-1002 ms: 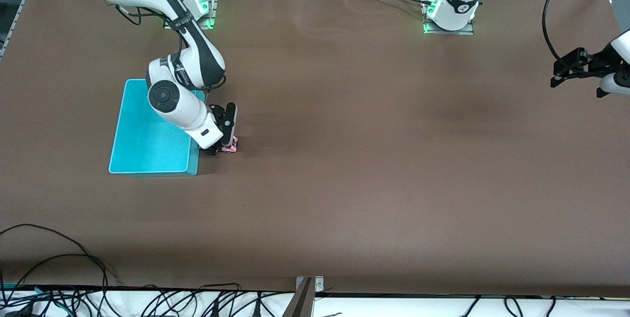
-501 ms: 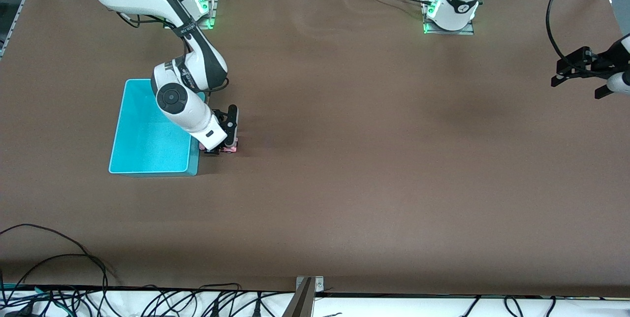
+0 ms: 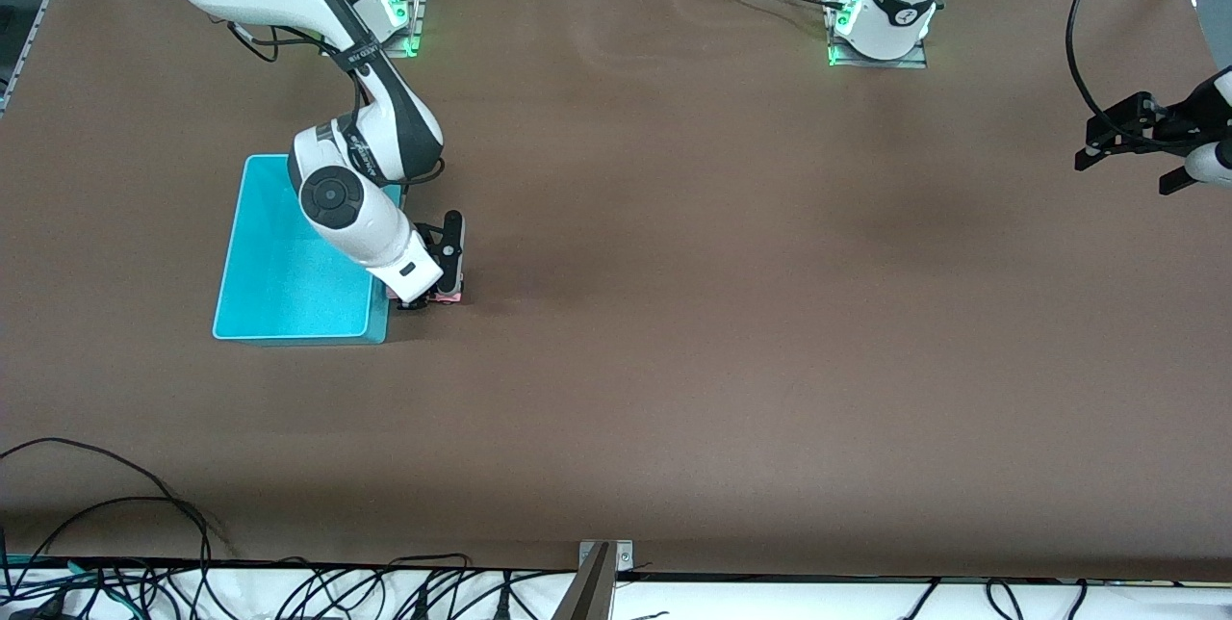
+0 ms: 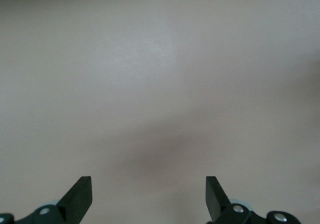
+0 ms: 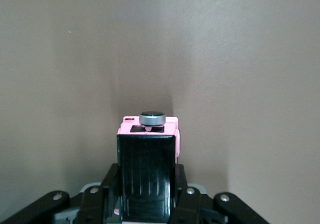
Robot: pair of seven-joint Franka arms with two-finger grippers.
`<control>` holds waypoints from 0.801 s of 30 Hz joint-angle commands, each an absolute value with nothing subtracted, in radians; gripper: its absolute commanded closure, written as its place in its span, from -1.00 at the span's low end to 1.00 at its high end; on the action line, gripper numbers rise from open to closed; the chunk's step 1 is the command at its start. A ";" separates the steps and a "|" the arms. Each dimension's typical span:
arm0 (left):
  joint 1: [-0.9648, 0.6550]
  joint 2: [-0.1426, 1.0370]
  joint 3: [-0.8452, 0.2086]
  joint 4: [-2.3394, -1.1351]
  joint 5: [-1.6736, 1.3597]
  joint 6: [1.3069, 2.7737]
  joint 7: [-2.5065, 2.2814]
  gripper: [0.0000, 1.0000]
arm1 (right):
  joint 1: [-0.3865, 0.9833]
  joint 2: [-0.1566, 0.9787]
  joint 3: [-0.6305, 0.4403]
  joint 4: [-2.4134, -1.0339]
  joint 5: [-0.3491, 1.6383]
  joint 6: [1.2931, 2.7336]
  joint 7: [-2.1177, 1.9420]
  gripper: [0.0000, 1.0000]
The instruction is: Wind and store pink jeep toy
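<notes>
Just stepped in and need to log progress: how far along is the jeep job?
Done: the right claw has shut on the jeep, which sits on the table beside the bin. In hand: that grip, low at the table. Left: any winding and putting the jeep in the bin, which holds nothing visible. The left claw waits open over bare table.

Two robot arms stand at the one brown table (image 3: 731, 331) — each ends in a single two-finger gripper, so there are two grippers in all, the right gripper (image 3: 431, 298) and the left gripper (image 3: 1107, 137). On the table there is one pink jeep toy (image 3: 446, 295) — with one black roof and one round silver spare wheel showing in the right wrist view — and one cyan bin (image 3: 241, 283). Two green-lit bases sit at the table's edge, one under each arm.
</notes>
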State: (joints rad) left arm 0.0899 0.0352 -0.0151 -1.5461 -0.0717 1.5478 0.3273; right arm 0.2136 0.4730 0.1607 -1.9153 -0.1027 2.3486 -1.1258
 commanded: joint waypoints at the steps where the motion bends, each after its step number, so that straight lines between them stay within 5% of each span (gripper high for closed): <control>1: 0.094 0.043 -0.012 -1.523 -0.104 1.574 0.342 -1.00 | 0.216 0.459 0.181 -1.758 -0.103 2.130 -1.109 0.47; 12: 0.095 0.041 -0.014 -1.523 -0.100 1.586 0.342 -1.00 | 0.183 0.453 0.172 -1.494 -0.008 1.755 -1.149 0.47; 24: 0.098 0.043 -0.012 -1.523 -0.100 1.585 0.344 -1.00 | -0.008 0.399 0.170 -1.462 0.052 1.545 -1.411 0.47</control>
State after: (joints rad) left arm 0.0908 0.0351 -0.0143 -1.5453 -0.0822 1.5886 0.3273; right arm 0.0634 0.4137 0.1640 -1.4669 0.0191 1.6252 -1.2919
